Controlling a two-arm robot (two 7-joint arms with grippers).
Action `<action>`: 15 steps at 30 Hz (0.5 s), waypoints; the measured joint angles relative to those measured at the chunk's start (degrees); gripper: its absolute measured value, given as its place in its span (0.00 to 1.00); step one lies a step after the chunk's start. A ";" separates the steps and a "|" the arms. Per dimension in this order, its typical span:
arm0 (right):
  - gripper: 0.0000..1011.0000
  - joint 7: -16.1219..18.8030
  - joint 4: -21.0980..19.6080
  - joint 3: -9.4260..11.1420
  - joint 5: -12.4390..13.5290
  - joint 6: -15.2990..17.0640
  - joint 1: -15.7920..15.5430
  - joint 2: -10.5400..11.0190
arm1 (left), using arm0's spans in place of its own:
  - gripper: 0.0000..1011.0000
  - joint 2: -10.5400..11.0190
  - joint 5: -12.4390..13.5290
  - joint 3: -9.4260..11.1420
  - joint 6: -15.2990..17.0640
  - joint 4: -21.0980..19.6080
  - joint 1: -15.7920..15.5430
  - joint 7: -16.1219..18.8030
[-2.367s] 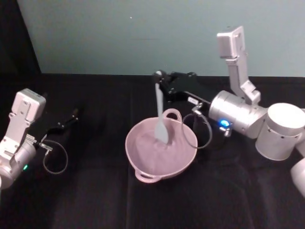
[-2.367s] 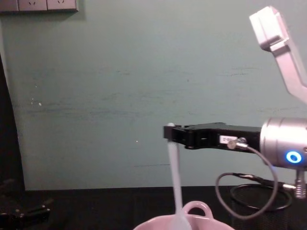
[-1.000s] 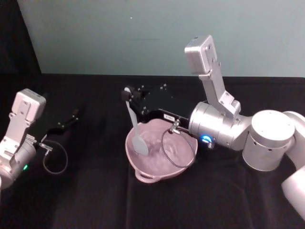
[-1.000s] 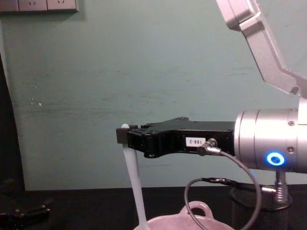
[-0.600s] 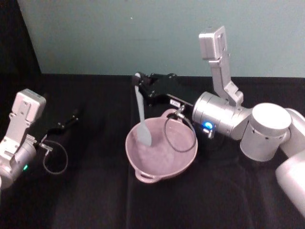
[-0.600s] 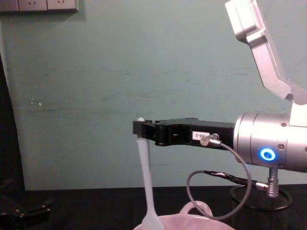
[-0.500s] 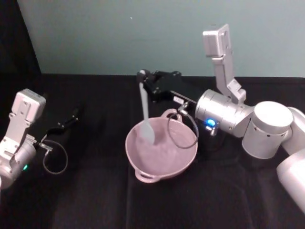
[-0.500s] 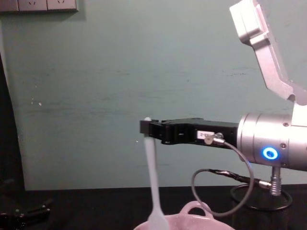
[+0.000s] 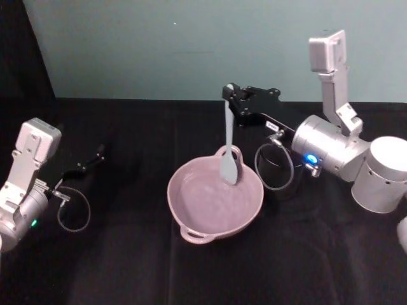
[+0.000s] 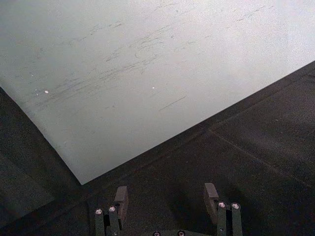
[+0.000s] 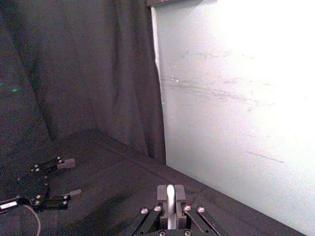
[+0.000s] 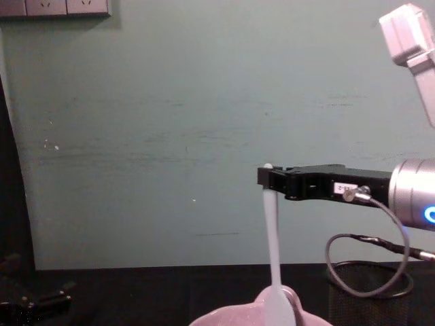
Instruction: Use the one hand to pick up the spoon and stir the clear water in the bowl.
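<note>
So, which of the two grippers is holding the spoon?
The right gripper: it is shut on the spoon's top end, over the bowl. The left gripper is open and empty.

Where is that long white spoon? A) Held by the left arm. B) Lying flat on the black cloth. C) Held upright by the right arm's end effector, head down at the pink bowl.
C: the right end effector grips the spoon at its handle top, head hanging at the bowl.
</note>
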 joint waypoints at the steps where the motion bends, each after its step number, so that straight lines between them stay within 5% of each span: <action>1: 0.09 -0.07 -0.26 0.20 -0.01 0.00 -0.21 0.14 | 1.00 0.00 -0.01 0.00 0.00 0.00 0.00 0.00; 15: 0.09 -0.26 -7.46 -0.13 -1.33 2.53 -4.25 2.57 | 1.00 0.00 0.00 0.00 0.00 0.00 0.00 0.00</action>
